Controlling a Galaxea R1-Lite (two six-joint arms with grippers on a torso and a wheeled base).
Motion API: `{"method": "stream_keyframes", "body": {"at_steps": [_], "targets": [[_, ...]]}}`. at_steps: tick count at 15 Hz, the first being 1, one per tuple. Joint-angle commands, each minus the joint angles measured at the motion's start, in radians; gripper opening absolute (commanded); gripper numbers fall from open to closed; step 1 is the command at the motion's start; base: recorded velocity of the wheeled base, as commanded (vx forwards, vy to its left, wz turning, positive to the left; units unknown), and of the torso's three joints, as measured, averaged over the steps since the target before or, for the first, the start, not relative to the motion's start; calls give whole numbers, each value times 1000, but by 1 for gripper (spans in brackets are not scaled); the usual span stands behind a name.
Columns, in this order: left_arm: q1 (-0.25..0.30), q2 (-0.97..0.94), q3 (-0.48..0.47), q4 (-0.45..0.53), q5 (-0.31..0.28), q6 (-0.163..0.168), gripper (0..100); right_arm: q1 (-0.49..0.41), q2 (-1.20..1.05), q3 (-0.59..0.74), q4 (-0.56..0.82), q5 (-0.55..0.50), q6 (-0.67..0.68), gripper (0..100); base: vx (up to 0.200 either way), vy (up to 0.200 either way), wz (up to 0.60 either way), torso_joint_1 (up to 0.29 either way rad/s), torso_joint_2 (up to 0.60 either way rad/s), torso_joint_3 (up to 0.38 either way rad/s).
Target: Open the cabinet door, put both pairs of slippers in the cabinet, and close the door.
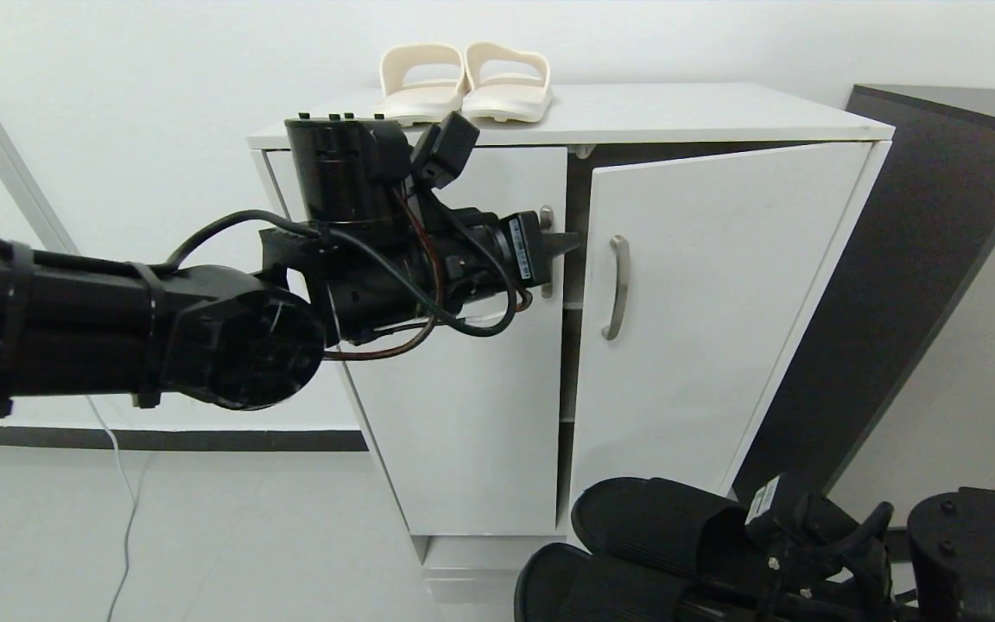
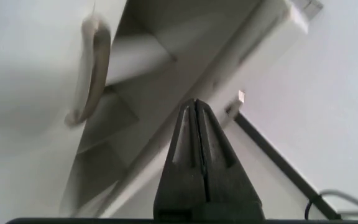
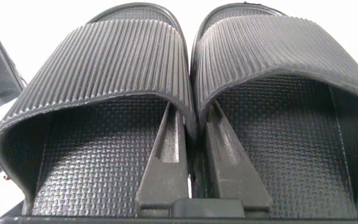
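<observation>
The white cabinet (image 1: 463, 415) has its right door (image 1: 722, 302) ajar, leaving a dark gap beside the left door. My left gripper (image 1: 571, 244) is shut with nothing in it. Its tip sits at that gap, next to the left door's handle (image 1: 547, 216). In the left wrist view the shut gripper (image 2: 196, 106) points at the dark opening, with a metal handle (image 2: 91, 68) beside it. A cream pair of slippers (image 1: 465, 82) rests on the cabinet top. Low at the front right, my right gripper (image 3: 193, 134) is shut on the black slippers (image 1: 662, 536), pinching their two inner sides (image 3: 191, 93) together.
The right door's handle (image 1: 617, 287) is free. A dark panel (image 1: 921, 285) leans along the cabinet's right side. A thin cable (image 1: 126, 518) runs down the floor at the left. The cabinet stands against a white wall.
</observation>
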Motion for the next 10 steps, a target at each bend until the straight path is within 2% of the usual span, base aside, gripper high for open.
{"method": "stream_keyframes", "body": {"at_steps": [1, 6, 10], "targets": [[-2, 60, -48, 0, 0, -2, 0, 7, 3, 3, 1, 0, 0, 0, 0, 0, 0, 0, 0, 0], [-6, 101, -88, 2, 0, -5, 0, 16, 21, 7, -3, -1, -2, 0, 0, 0, 0, 0, 0, 0], [-48, 103, -84, 0, 2, -5, 0, 19, 29, 9, -2, -1, -3, 0, -200, 0, 0, 5, -1, 5]]}}
